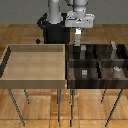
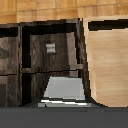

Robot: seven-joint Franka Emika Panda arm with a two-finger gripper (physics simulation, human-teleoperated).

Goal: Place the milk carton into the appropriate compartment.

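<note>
The milk carton (image 1: 78, 36) is a narrow grey box hanging from my gripper (image 1: 78, 31), above the back-left part of the dark wooden divided bin (image 1: 95, 80). The gripper is shut on the carton's upper end. In the wrist view the carton (image 2: 65, 89) fills the lower middle, with its paler top nearest the camera. Below it lies a dark compartment (image 2: 50, 62) holding a small grey object (image 2: 49, 48). My fingertips are hidden behind the carton.
A light wooden open tray (image 1: 35, 62) stands at the exterior view's left, touching the dark bin; its wall shows in the wrist view (image 2: 107, 60). Small grey objects (image 1: 84, 72) (image 1: 116, 70) sit among the dividers. Both containers stand on thin metal legs.
</note>
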